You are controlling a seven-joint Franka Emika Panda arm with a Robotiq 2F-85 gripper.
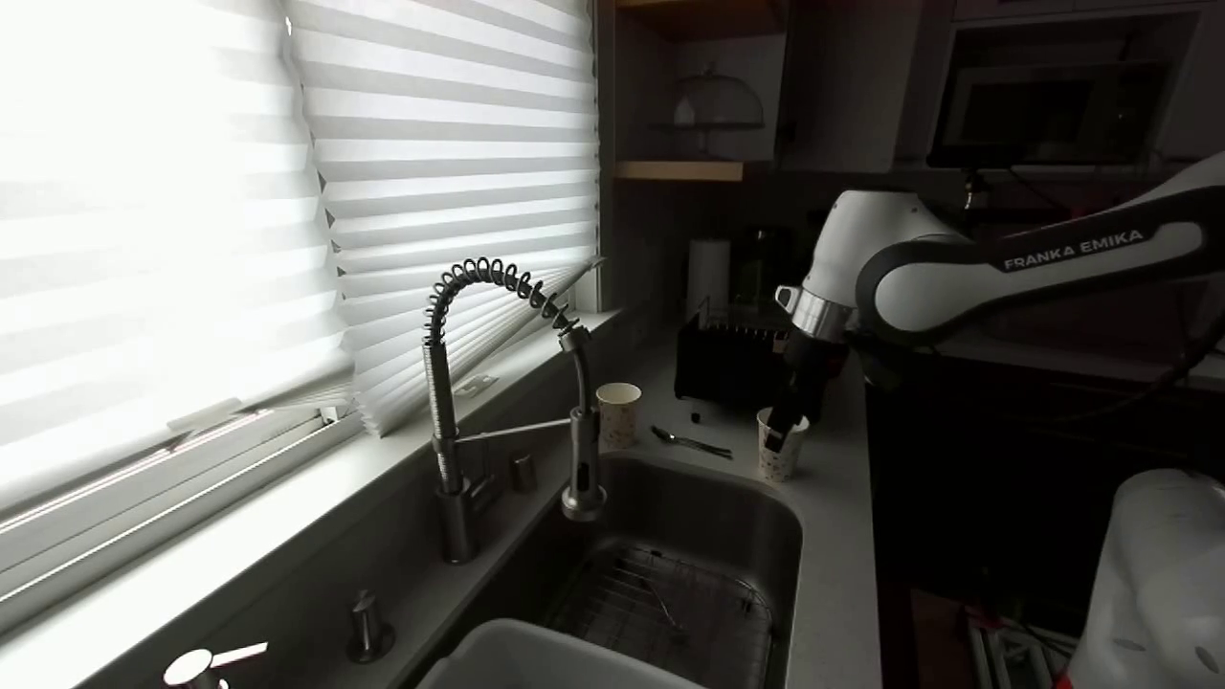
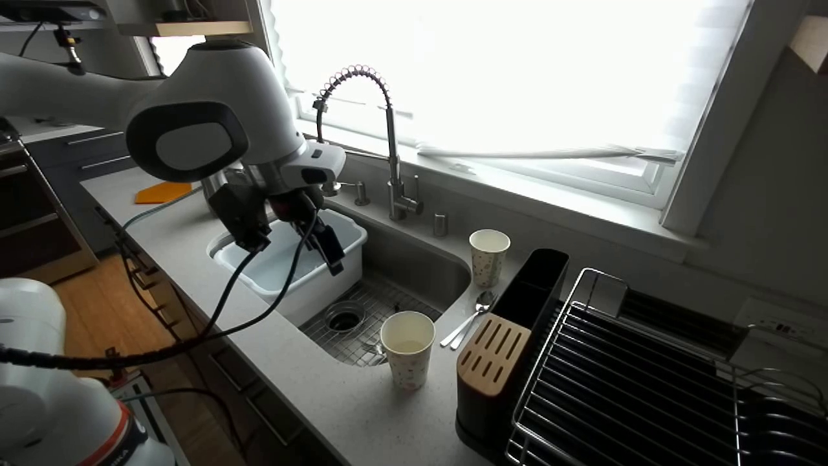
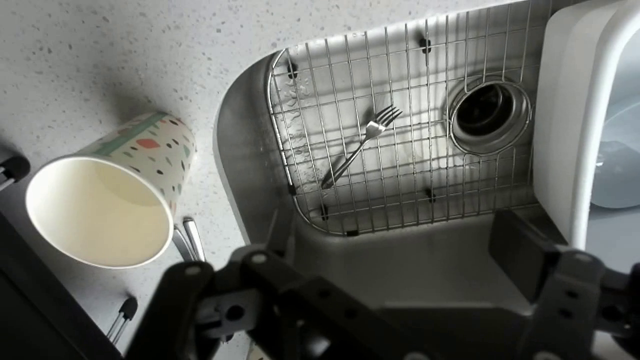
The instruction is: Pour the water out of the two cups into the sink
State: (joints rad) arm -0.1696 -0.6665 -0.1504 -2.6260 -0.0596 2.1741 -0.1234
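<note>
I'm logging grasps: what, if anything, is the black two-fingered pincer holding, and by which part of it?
Nothing: the pincer is open, its jaws wide apart with nothing between them.

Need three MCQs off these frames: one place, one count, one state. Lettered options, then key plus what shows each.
1. The fork in the wrist view lies:
A. on the windowsill
B. in the dish rack
C. inside the sink

2. Paper cups standing on the countertop:
A. two
B. one
C. four

3. The gripper is:
A. shut on a paper cup
B. open, holding nothing
C. shut, holding nothing

Key:
1 C: in the wrist view it lies within the sink's outline.
2 A: both exterior views show a pair, each upright.
3 B: the fingers stand well apart in the wrist view, with nothing between them.
</note>
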